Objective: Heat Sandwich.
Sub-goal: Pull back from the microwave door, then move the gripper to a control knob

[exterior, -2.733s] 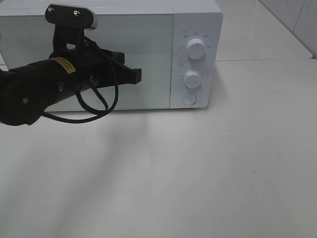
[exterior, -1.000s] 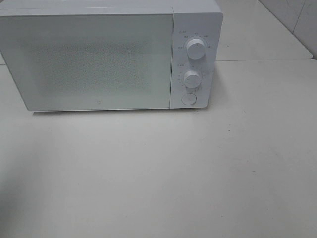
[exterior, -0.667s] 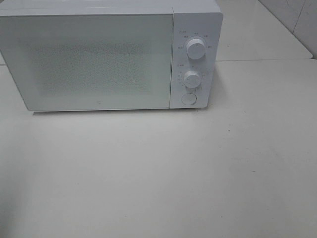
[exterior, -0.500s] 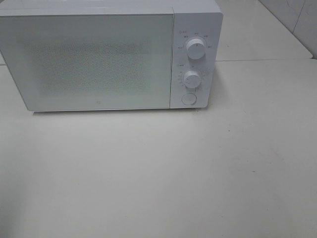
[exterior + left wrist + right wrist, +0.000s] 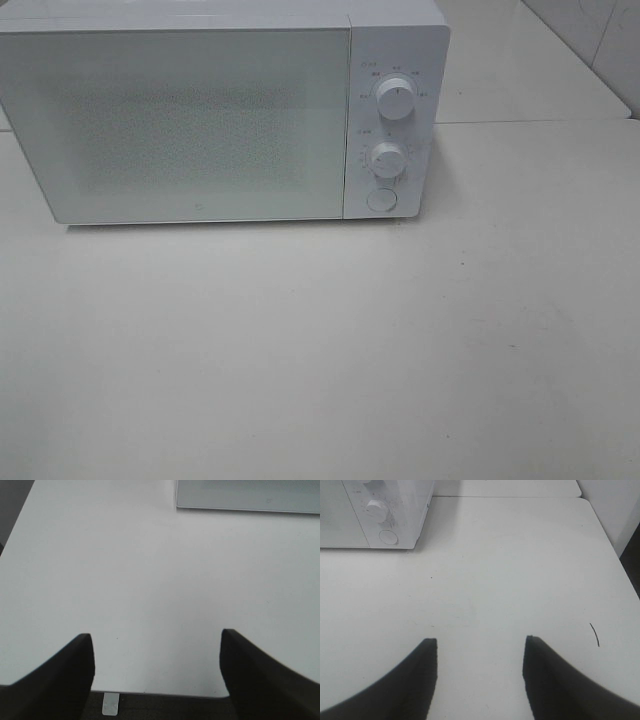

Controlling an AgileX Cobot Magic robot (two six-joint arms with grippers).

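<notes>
A white microwave (image 5: 225, 115) stands shut on the tabletop (image 5: 330, 350), the sandwich nowhere in view (possibly behind the door (image 5: 180, 130)). The left gripper (image 5: 156, 642) and right gripper (image 5: 479, 645) hang open and empty, well apart from it. Starting the heat seems the step in hand.

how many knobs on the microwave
2. The upper white round knob is on the white microwave's front; the lower white round knob is directly below, above a flat round button.

even, soft overhead light; faint shadow beneath microwave (image 5: 220, 110); mild grain
</notes>
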